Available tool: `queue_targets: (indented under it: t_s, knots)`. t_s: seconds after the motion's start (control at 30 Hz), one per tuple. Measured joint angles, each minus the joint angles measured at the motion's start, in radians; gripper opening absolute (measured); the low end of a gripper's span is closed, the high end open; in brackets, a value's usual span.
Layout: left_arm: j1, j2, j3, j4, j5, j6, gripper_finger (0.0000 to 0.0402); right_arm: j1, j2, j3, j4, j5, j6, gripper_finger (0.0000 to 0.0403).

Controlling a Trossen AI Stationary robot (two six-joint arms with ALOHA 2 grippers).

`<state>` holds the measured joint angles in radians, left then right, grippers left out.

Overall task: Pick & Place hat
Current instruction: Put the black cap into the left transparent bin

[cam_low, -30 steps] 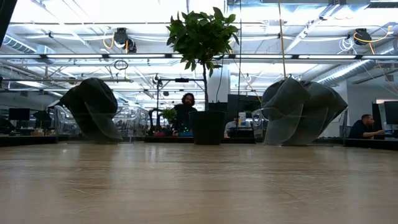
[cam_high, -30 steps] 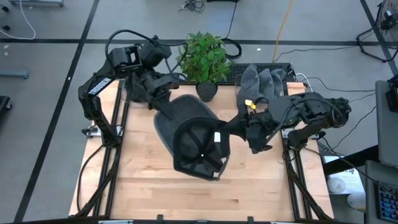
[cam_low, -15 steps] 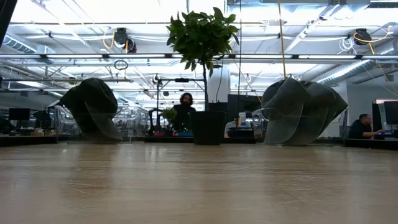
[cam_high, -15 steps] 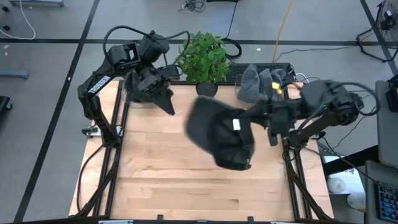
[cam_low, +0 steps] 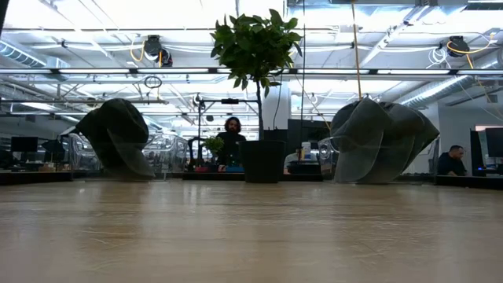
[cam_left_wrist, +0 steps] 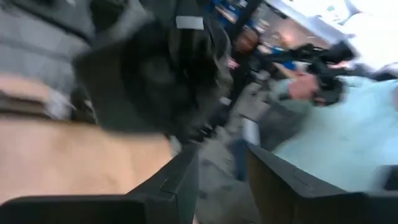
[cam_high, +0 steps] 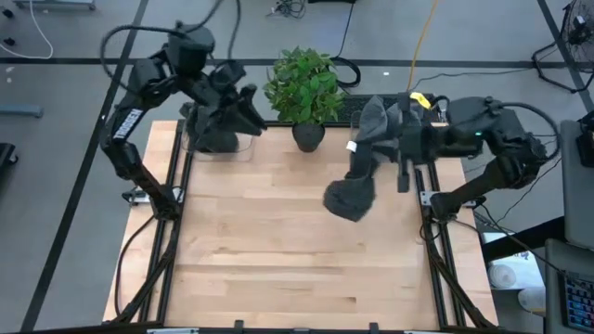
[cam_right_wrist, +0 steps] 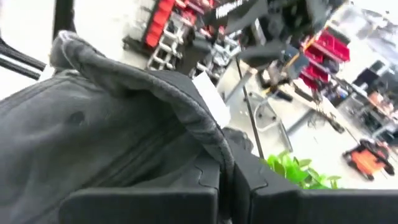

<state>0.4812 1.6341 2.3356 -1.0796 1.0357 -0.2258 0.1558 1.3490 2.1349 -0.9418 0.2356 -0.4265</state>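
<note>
R fingers point(cam_right_wrist: 227, 180) on soft grey hat point(cam_high: 353, 190)

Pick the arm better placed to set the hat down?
Right. Its pincer is shut on the hat, which hangs above the table's right side. The left pincer is open at the back left corner, holding nothing.

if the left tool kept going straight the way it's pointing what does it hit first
Probably the dark hat pile at the table's back-left corner. In the left wrist view it sits just beyond the open left tool, filling the line ahead. In the high view that tool is right beside the pile, though depth is unclear.
</note>
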Motion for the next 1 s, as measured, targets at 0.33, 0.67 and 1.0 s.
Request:
queue_targets:
  t_s: [0.33, 0.67, 1.0]
  knots:
    - [-0.024, -0.106, -0.002, 0.047, -0.204, 0.151, 0.0109, -0.15, 0.1, 0.0, 0.17, 0.0, 0.068, 0.0]
    - [-0.139, -0.199, -0.002, 0.043, -0.469, 0.407, 0.0095, -0.253, 0.216, 0.0, 0.426, 0.043, 0.013, 0.0]
    - [-0.237, -0.242, -0.002, 0.038, -0.791, 0.78, 0.0134, -0.303, 0.25, 0.0, 0.573, 0.112, 0.058, 0.0]
